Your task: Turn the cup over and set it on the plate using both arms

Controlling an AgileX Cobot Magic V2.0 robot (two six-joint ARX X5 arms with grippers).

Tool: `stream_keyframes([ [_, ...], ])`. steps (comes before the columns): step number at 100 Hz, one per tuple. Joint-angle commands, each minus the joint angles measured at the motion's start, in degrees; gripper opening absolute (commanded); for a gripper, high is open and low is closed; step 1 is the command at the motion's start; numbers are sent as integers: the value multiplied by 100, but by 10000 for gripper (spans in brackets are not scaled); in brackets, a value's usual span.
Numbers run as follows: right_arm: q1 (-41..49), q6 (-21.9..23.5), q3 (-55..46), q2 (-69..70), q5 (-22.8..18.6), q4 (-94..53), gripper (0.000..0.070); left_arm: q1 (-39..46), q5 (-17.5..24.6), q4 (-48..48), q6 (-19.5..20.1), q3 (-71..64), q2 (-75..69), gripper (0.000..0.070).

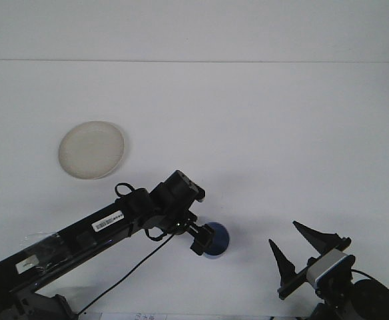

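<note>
Cup (218, 241), blue, stands on the table (261, 133), well apart from the plate (91, 149), toward the near right of it. Front view: left gripper (202, 240) is at the cup's left side, covering part of it; its grip state cannot be determined. Right gripper (306, 249) is right of the cup, apart from it, jaws spread and empty.

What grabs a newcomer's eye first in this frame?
The left arm stretches diagonally from the lower-left corner across the white table, its left gripper right at the blue cup in the lower middle. Farther back on the left lies the pale plate, with nothing on it. The right gripper sits open at the lower right, apart from the cup.
</note>
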Motion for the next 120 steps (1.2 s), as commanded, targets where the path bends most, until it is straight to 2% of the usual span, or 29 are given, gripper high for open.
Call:
stream_keyframes([
  [1, 50, 9, 44, -2, 4, 61, 473, -107, -17, 87, -39, 101, 216, 543],
  [13, 50, -4, 44, -2, 4, 61, 473, -192, -22, 280, -39, 101, 450, 520],
  [24, 50, -2, 44, -2, 4, 61, 473, -216, -59, 337, -37, 101, 562, 350],
  [42, 50, -4, 44, -2, 4, 63, 473, -219, -72, 299, 31, 101, 577, 3],
  [62, 50, -2, 44, -2, 4, 63, 473, -216, -103, 103, 243, 188, 573, 12],
  [71, 50, -2, 44, -2, 4, 61, 473, -216, -369, -118, 334, 374, 538, 11],
  [86, 50, -2, 44, -2, 4, 59, 473, -61, -748, -710, 728, 879, 282, 10],
  [95, 50, -2, 44, -2, 4, 59, 473, 181, -1113, -1126, 953, 1189, -22, 10],
  [110, 50, -2, 44, -2, 4, 57, 473, 997, -2175, -1709, 1379, 1589, -605, 9],
  [120, 50, -2, 44, -2, 4, 57, 473, 1891, -2319, -1867, 1567, 1775, -815, 9],
])
